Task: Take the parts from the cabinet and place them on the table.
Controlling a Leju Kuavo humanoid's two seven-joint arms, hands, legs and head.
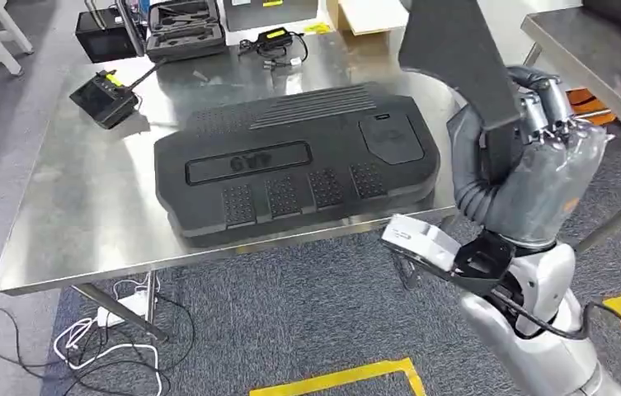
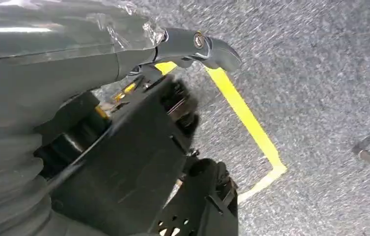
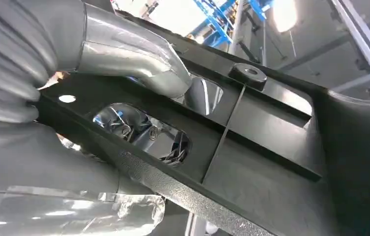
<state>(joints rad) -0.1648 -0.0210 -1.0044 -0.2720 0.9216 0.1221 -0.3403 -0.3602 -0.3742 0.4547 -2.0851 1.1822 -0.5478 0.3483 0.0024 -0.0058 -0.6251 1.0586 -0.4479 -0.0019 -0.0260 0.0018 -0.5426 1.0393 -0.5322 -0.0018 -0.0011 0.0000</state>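
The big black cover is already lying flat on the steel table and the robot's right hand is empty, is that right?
Not quite. The big black cover does lie flat on the steel table, but the right hand is not empty: it grips a black plastic part, held up above the table's right edge. The head view shows this, and the right wrist view shows the fingers around the part.

A steel worktop [image 1: 84, 206] stands on grey carpet [image 1: 290, 330] with yellow lines [image 1: 340, 378]; white cables [image 1: 92, 338] lie under it.
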